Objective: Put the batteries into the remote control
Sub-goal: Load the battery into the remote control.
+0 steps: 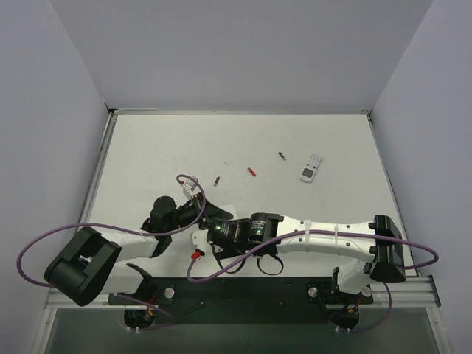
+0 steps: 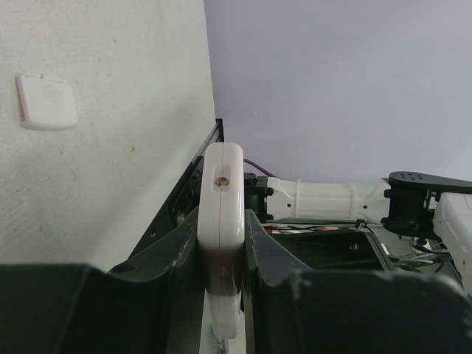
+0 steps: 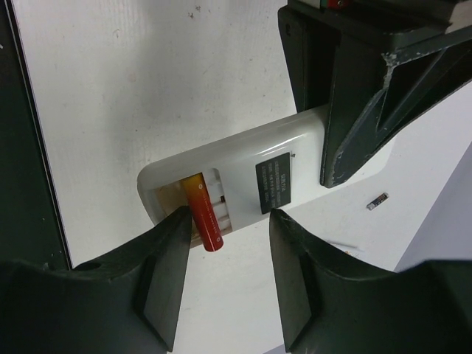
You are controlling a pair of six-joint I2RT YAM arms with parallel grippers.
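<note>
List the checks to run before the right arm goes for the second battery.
1. Remote control clamped in left gripper: ok.
2. Battery bay open, cover lying aside: ok.
3. First battery seated flat: not ok, one end juts out of the bay.
4. Right gripper open around the first battery: ok. Whether a finger touches it: cannot tell.
5. Second battery lying free in the open: ok.

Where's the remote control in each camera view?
Top external: remote control low centre-left, mostly hidden between the wrists.
Left wrist: remote control centre, edge-on in the left pincer.
Right wrist: remote control centre, back showing, compartment open.
Shared landmark: the left pincer clamping it.
</note>
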